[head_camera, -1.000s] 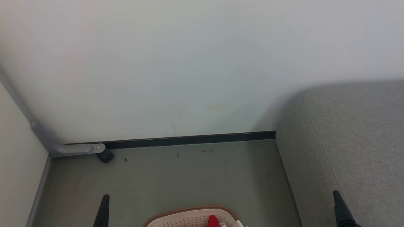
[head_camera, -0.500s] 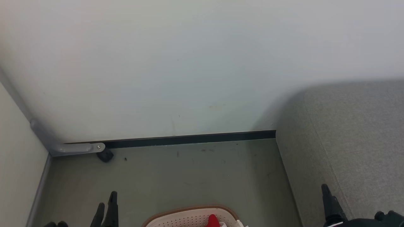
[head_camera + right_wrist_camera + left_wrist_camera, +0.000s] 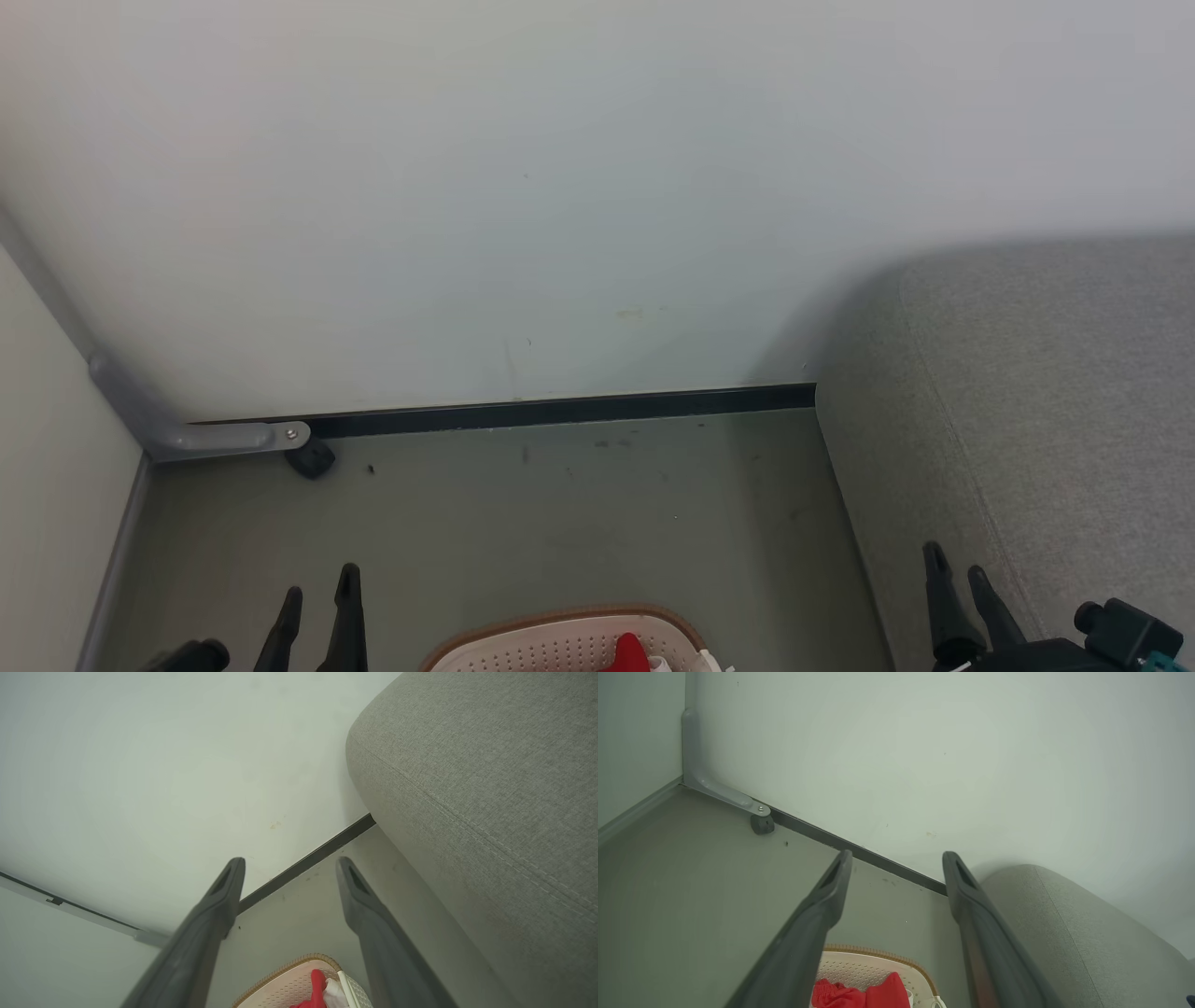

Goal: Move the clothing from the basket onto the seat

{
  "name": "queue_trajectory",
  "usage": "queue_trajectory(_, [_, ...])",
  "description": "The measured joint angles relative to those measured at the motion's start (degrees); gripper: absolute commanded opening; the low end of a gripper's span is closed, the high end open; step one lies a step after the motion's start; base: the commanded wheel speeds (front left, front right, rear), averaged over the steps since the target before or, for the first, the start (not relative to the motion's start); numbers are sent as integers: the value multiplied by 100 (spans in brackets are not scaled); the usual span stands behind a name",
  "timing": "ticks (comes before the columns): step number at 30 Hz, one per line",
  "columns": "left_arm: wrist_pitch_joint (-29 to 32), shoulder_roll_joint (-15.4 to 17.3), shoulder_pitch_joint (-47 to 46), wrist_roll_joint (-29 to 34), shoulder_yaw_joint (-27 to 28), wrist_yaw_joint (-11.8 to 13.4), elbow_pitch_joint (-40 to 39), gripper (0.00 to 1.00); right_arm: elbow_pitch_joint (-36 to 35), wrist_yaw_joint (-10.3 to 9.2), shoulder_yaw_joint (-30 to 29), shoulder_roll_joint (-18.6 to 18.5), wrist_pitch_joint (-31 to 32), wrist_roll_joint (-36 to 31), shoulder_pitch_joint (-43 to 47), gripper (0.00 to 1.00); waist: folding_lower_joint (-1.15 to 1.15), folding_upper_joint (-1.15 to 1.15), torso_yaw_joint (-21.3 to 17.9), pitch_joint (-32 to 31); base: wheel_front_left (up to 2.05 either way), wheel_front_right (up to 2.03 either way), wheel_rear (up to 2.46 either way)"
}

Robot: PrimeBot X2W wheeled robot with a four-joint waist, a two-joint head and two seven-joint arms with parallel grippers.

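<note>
no readable text, labels or numbers

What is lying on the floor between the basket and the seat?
Nothing: in the head view, the floor between the basket and the seat is bare.

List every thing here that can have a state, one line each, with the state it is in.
left gripper, open, holding nothing, above the floor beside the basket
right gripper, open, holding nothing, close to the seat's edge
basket, upright on the floor, clothing inside
clothing, bunched in the basket, not gripped
seat, no clothing on the part in view
</note>
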Motion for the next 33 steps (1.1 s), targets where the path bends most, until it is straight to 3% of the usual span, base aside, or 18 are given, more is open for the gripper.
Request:
queue_trajectory(13, [-276, 35, 20, 1221, -142, 181, -77, 100, 51, -198, 404, -155, -278, -1020, -87, 100, 0, 0, -2, 3, 0, 0, 0])
queue_trajectory(33, [-703, 44, 28, 3032, -400, 476, -192, 100, 134, -281, 1111, -420, -700, -2485, -230, 100, 0, 0, -14, 18, 0, 0, 0])
